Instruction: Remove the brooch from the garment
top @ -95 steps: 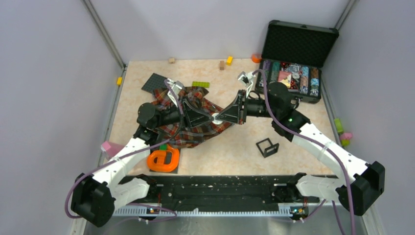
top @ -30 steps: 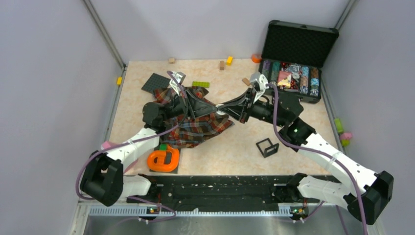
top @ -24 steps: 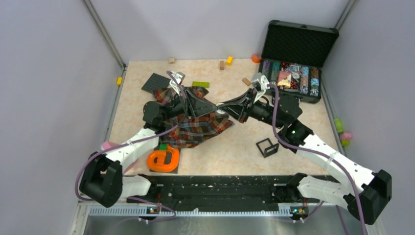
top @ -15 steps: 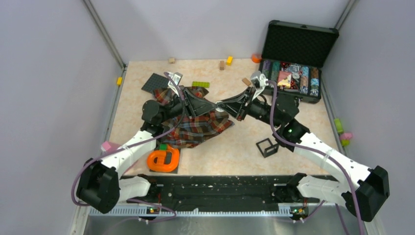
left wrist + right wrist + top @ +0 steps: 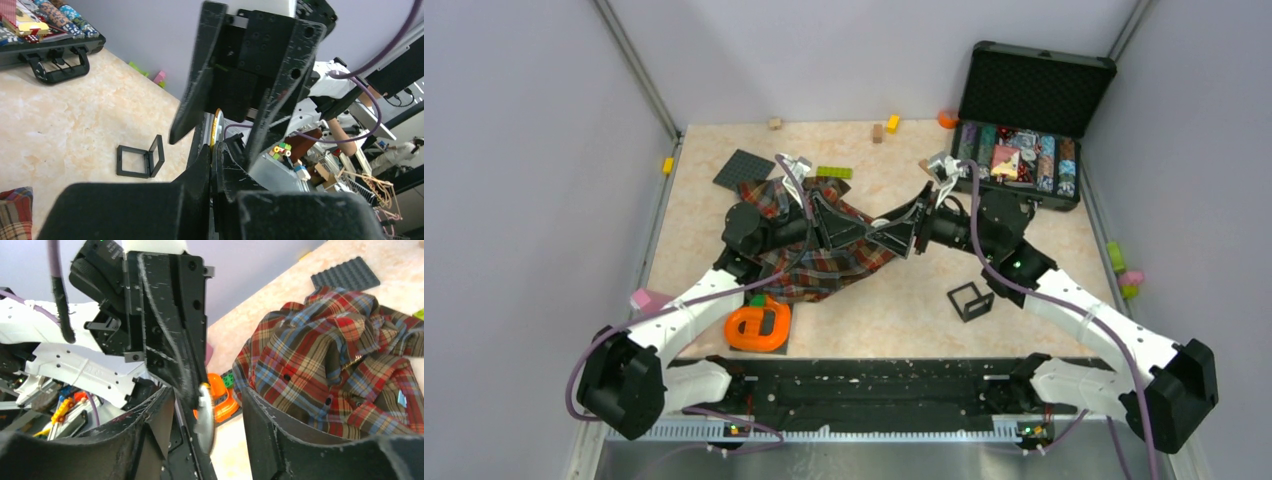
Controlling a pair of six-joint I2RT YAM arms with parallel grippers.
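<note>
The brooch (image 5: 205,415), a small silvery disc seen edge-on, is pinched in my left gripper (image 5: 212,150), which is shut on it. My right gripper (image 5: 206,395) stands open, one finger on each side of the disc without touching it. In the top view both grippers meet above the table's middle, the left gripper (image 5: 867,228) facing the right gripper (image 5: 888,228), with the brooch (image 5: 879,222) between them. The plaid garment (image 5: 824,270) lies crumpled under them. In the right wrist view the garment (image 5: 325,355) is apart from the disc.
An open black case of poker chips (image 5: 1024,160) stands at the back right. A small black square frame (image 5: 970,300) lies right of the shirt, an orange toy (image 5: 759,325) near the front left. A dark baseplate (image 5: 742,168) and green brick (image 5: 834,172) lie behind the shirt.
My right gripper, shut at the brooch a second ago, has opened its jaws. The left gripper stays shut on the disc and has shifted slightly right.
</note>
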